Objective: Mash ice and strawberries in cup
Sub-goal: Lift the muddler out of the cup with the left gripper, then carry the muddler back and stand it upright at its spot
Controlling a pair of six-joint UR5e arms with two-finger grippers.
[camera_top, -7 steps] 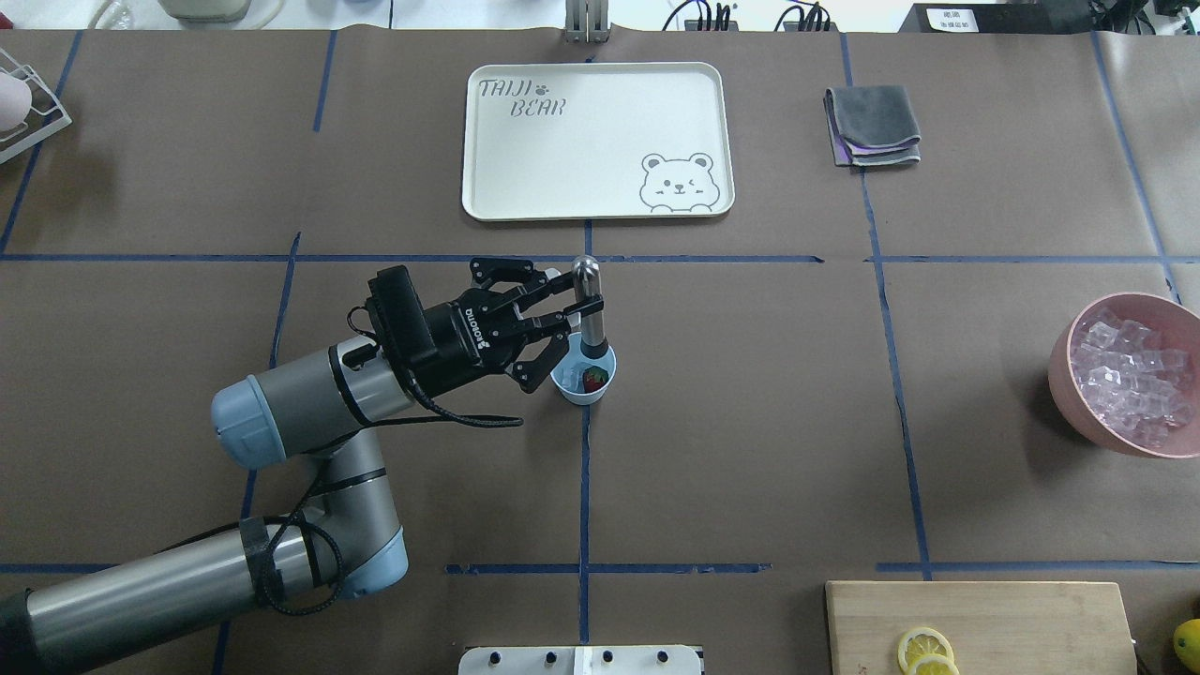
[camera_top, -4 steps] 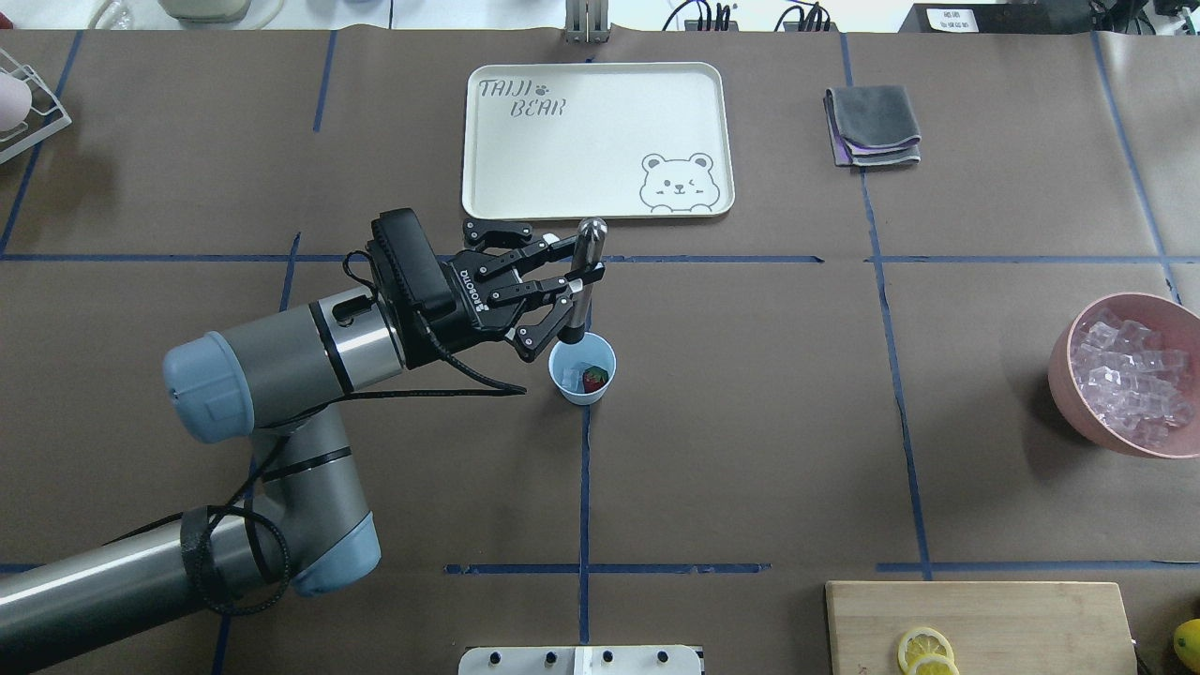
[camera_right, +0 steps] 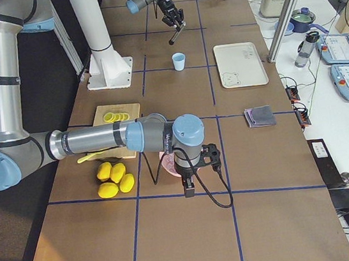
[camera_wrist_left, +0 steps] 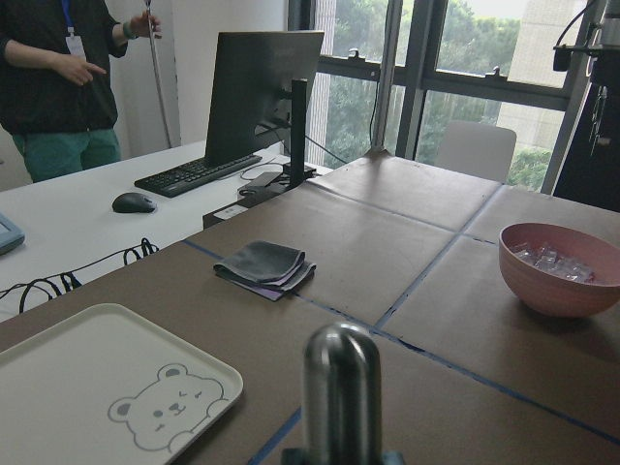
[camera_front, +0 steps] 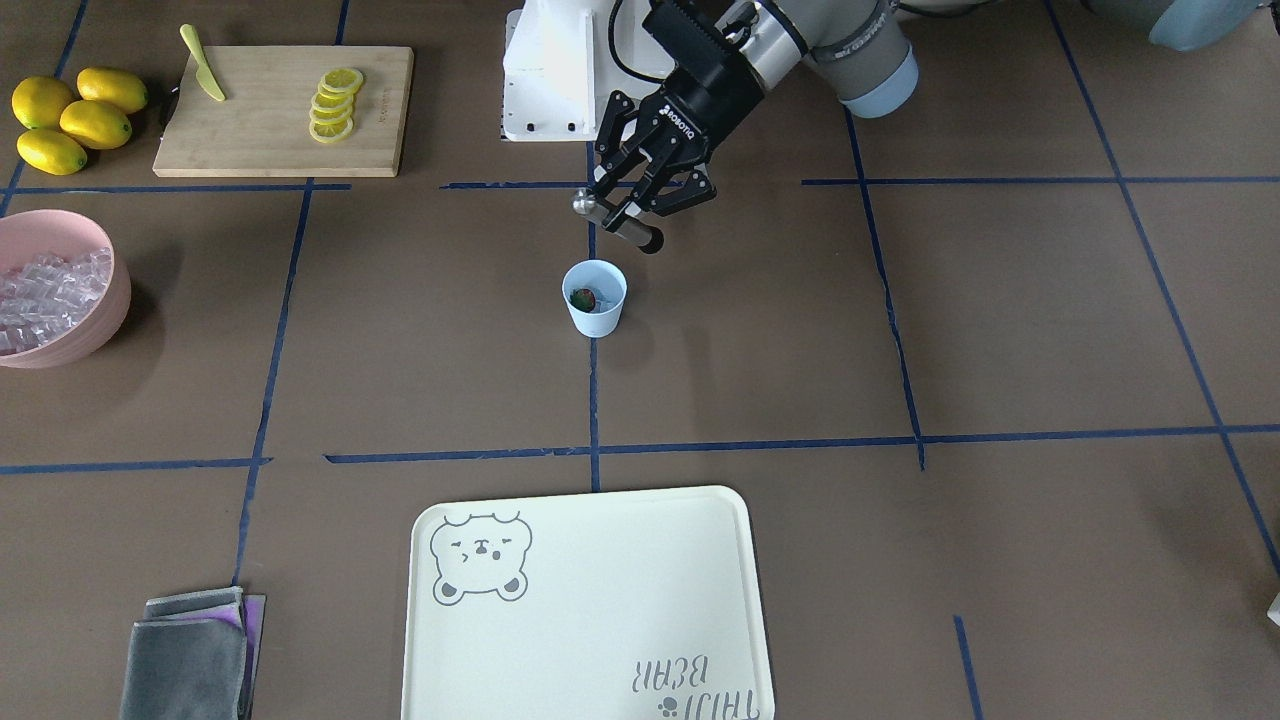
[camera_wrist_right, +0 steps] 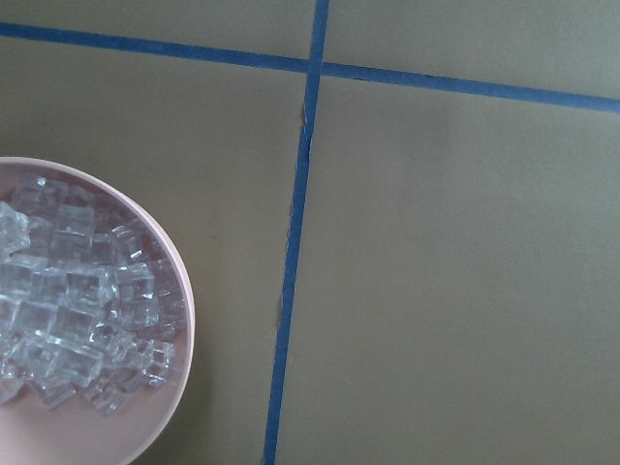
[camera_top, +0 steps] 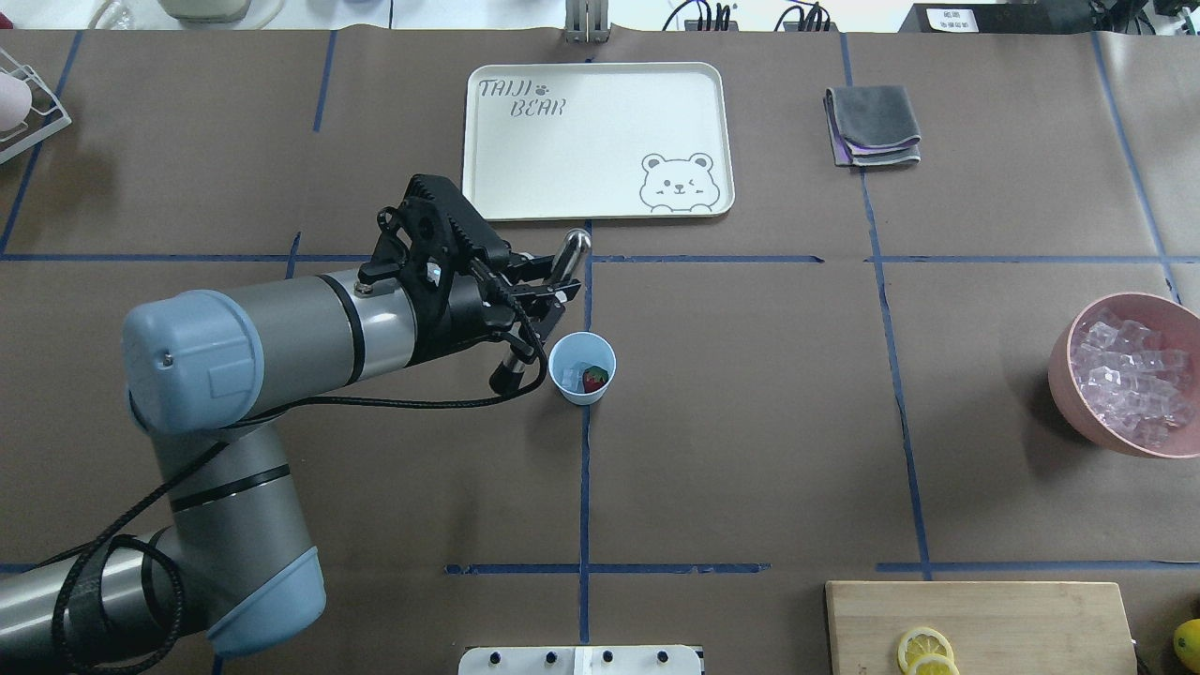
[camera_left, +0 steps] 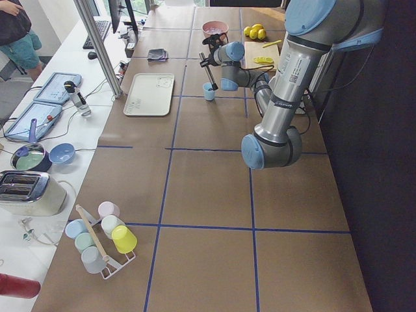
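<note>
The light blue cup point(camera_top: 582, 361) stands near the table's middle and holds a red strawberry point(camera_top: 594, 379) and clear ice point(camera_top: 571, 377). It also shows in the front view point(camera_front: 594, 310). My left gripper point(camera_top: 544, 296) is shut on a metal muddler point(camera_top: 572, 249) with a black tip. The muddler is tilted, above and just left of the cup, outside it. The front view shows the gripper point(camera_front: 632, 208) and the muddler point(camera_front: 645, 237) raised behind the cup. The muddler's silver top point(camera_wrist_left: 341, 387) shows at the bottom middle of the left wrist view. My right gripper point(camera_right: 188, 181) hangs over the pink bowl; it is open.
A pink bowl point(camera_top: 1064, 375) of ice cubes stands at the right edge. A cream bear tray point(camera_top: 595, 141) lies beyond the cup, with a folded grey cloth point(camera_top: 872, 125) to its right. A cutting board point(camera_top: 1031, 619) with lemon slices point(camera_top: 923, 650) is at the near right; whole lemons point(camera_front: 70, 120) lie beside it.
My left gripper has lifted the muddler out of the cup, drawn it back to the left and tilted it. The cup has stayed in place.
</note>
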